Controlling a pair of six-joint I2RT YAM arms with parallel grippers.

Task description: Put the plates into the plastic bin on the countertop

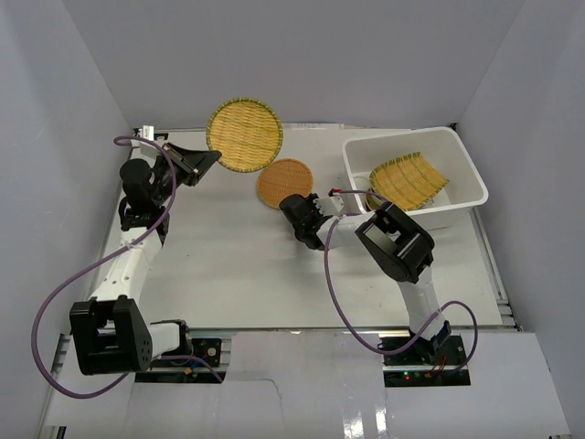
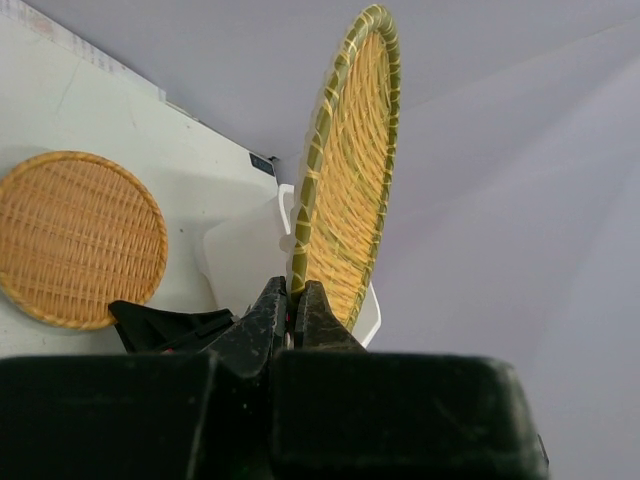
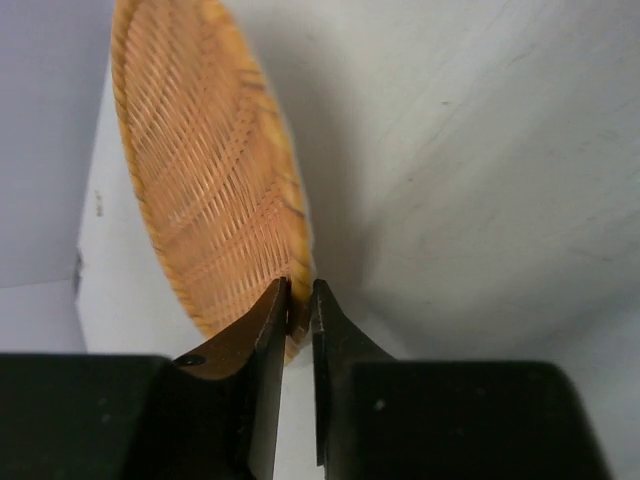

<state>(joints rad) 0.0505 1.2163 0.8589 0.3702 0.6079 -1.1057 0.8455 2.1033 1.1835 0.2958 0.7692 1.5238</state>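
Left gripper (image 2: 293,300) pinched the rim of the green-edged woven yellow plate (image 1: 244,135), held up off the countertop (image 1: 238,265). Right gripper (image 3: 298,300) was clamped on the round orange woven plate (image 1: 284,181) beside the smooth white bin (image 1: 402,137), ribbed yellow plate (image 1: 409,180) inside.

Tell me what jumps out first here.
Both arms pinch woven plates by the rim: the left gripper holds the yellow plate up at the far edge, the right gripper grips the orange plate mid-table. A ribbed plate already lies in the bin at far right.
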